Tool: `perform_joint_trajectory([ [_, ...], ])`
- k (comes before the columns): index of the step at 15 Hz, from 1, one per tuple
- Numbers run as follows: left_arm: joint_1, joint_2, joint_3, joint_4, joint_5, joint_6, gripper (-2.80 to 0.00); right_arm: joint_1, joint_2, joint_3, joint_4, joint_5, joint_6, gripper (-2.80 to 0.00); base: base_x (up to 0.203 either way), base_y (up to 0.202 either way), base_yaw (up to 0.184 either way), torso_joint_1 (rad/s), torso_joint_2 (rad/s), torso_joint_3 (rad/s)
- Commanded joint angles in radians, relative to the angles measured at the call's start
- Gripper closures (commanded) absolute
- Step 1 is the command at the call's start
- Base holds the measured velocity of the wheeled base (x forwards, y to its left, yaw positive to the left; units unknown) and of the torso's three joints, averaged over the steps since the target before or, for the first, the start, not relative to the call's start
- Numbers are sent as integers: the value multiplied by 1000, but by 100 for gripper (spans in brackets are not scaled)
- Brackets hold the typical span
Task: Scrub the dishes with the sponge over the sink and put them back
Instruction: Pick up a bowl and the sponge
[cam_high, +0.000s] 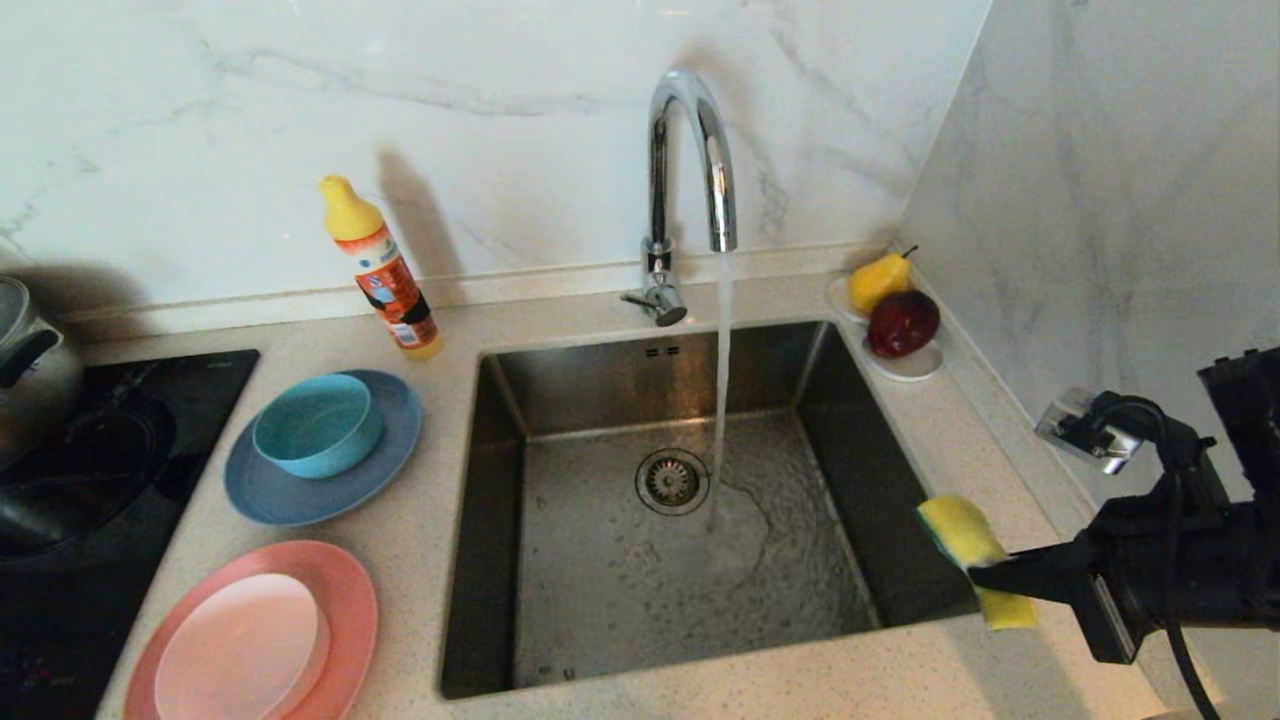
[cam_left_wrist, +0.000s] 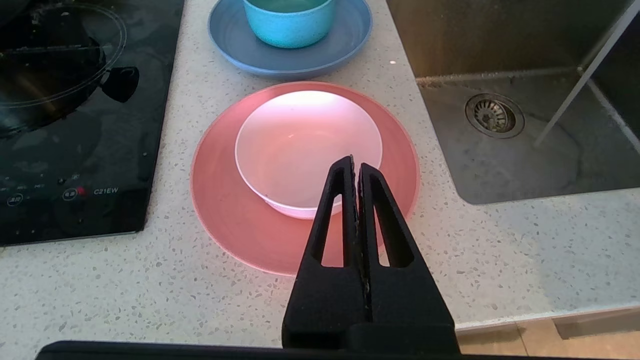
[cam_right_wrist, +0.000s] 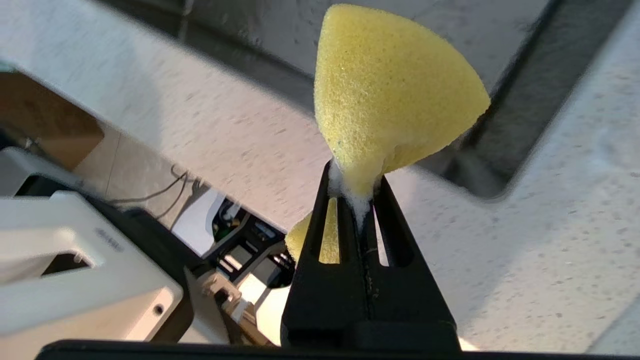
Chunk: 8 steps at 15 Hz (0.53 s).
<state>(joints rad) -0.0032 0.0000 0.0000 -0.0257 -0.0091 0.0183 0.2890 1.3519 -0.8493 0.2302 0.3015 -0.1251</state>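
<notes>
My right gripper (cam_high: 985, 578) is shut on the yellow sponge (cam_high: 962, 530), pinching its waist, above the counter at the front right corner of the steel sink (cam_high: 850, 440). In the right wrist view the sponge (cam_right_wrist: 390, 95) flares out beyond the fingertips (cam_right_wrist: 356, 192). Left of the sink a teal bowl (cam_high: 315, 425) sits on a blue-grey plate (cam_high: 270, 495), and a pale pink dish (cam_high: 240, 645) sits on a salmon-pink plate (cam_high: 345, 590). My left gripper (cam_left_wrist: 355, 162) is shut and empty, parked above the pink dish (cam_left_wrist: 307, 145) and salmon plate (cam_left_wrist: 225, 210).
Water runs from the chrome tap (cam_high: 690, 170) into the sink near the drain strainer (cam_high: 672, 481). An orange detergent bottle (cam_high: 385, 270) stands at the back wall. A white saucer (cam_high: 910, 365) with a pear and an apple sits back right. A black hob (cam_high: 100, 480) with a kettle lies at far left.
</notes>
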Motion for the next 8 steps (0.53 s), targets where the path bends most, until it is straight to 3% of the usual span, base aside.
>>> perform_joint_trajectory([
  [1, 0, 2, 18, 0, -3, 11, 0, 10, -36, -2, 33, 1, -4, 0, 0, 0, 0, 0, 0, 0],
  [8, 0, 2, 18, 2, 1, 10, 0, 31, -74, 2, 144, 0, 7, 0, 0, 0, 0, 0, 0, 0],
])
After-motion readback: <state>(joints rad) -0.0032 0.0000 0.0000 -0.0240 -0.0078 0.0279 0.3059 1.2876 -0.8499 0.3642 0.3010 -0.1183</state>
